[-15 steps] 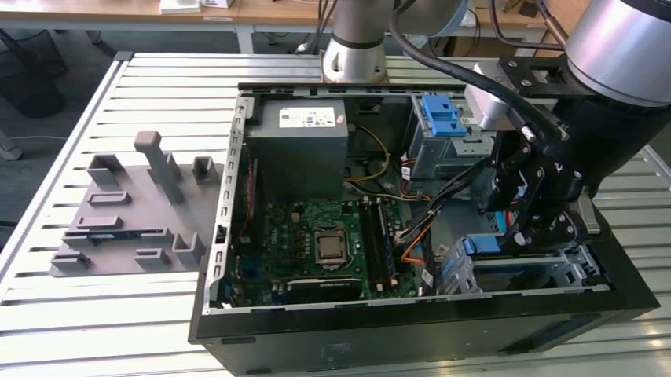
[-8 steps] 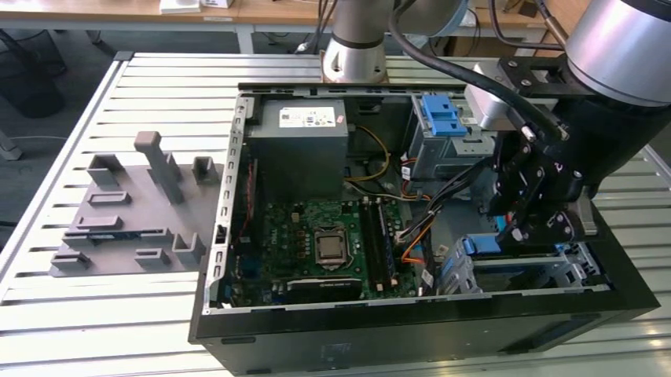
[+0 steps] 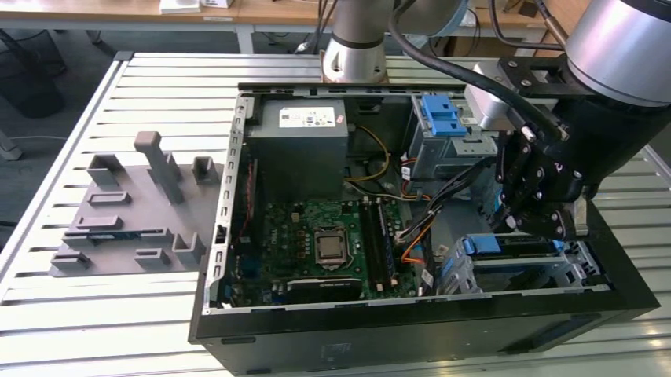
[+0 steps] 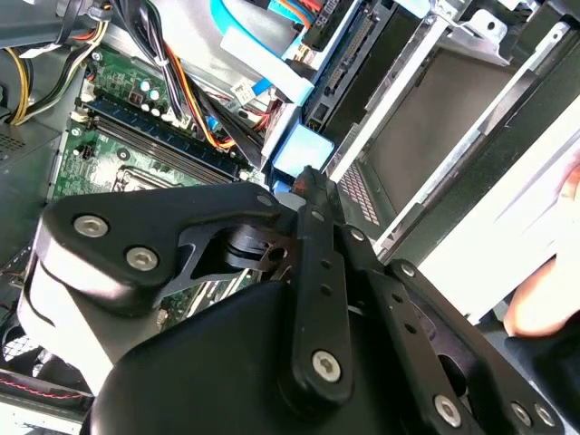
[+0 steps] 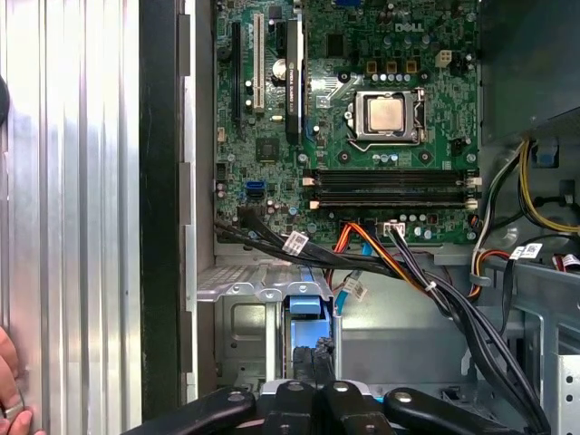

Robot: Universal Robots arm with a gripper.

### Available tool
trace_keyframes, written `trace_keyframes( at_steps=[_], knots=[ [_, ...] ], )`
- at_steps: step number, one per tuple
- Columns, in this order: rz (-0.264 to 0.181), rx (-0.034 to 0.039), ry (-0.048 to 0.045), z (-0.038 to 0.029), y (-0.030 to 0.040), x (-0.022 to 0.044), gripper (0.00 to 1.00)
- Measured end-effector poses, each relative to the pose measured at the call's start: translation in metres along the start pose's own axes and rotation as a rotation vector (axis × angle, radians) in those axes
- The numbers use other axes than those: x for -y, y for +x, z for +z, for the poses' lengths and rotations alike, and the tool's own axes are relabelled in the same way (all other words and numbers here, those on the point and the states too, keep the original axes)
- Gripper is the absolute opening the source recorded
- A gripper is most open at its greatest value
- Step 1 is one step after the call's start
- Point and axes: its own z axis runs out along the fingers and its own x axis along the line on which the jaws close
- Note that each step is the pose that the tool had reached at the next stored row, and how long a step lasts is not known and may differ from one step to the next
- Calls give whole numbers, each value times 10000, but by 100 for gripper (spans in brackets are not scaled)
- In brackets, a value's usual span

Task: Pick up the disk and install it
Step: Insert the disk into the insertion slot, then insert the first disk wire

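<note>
My gripper (image 3: 545, 224) is down over the drive cage (image 3: 582, 271) in the open PC case (image 3: 419, 330). The disk (image 3: 511, 245) sits edge-up in the cage, blue plastic carrier showing, looks mostly seated (can't confirm it's latched). Fingers (image 4: 308, 195) look pinched together over the blue edge; whether they grip it I can't tell. Cage is bare stamped metal

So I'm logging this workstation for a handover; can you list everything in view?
Open black computer case: one, on the slatted table.
Green motherboard: one, on the case floor.
Grey power-supply box with white sticker: one, far corner of the case.
Blue-framed disk: one, in the metal drive cage, near corner.
Grey plastic fixture tray: one, exterior view's left.
Person's fingers: at the table edge.
Black gripper: one, directly above the disk.
</note>
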Motion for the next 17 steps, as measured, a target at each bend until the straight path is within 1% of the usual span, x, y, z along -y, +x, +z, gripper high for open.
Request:
trace_keyframes(
  at_steps=[1, 2, 14, 17],
  knots=[
    [0, 0, 0, 0, 0, 0, 13],
    [0, 0, 0, 0, 0, 0, 11],
    [0, 0, 0, 3, 0, 0, 11],
    [0, 2, 1, 4, 0, 10, 11]
  ],
)
